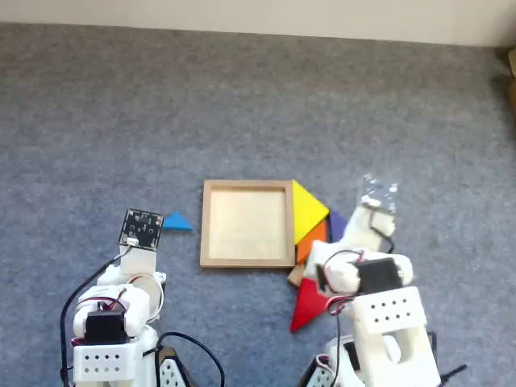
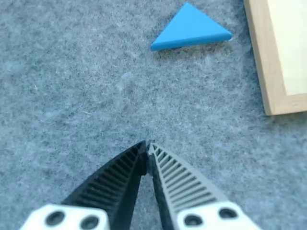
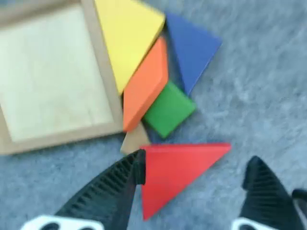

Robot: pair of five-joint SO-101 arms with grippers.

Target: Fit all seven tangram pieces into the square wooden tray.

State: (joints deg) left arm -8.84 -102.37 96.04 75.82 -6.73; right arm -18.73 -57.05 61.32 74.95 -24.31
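The square wooden tray (image 1: 207,224) (image 3: 106,86) (image 2: 261,62) lies empty mid-table. Against its right side cluster a yellow triangle (image 1: 307,210) (image 3: 127,36), an orange parallelogram (image 1: 313,236) (image 3: 146,84), a dark blue triangle (image 1: 338,222) (image 3: 192,48), a green square (image 3: 169,109), a small tan piece (image 3: 134,140) and a red triangle (image 1: 310,306) (image 3: 177,165). A light blue triangle (image 1: 177,222) (image 2: 189,28) lies left of the tray. My right gripper (image 3: 194,175) is open, straddling the red triangle. My left gripper (image 2: 148,146) is shut and empty on the carpet, short of the light blue triangle.
Grey carpet (image 1: 242,105) covers the table with wide free room behind the tray. Both arm bases (image 1: 105,339) (image 1: 387,330) stand at the near edge. The glinting camera board on my right wrist sits right of the dark blue triangle.
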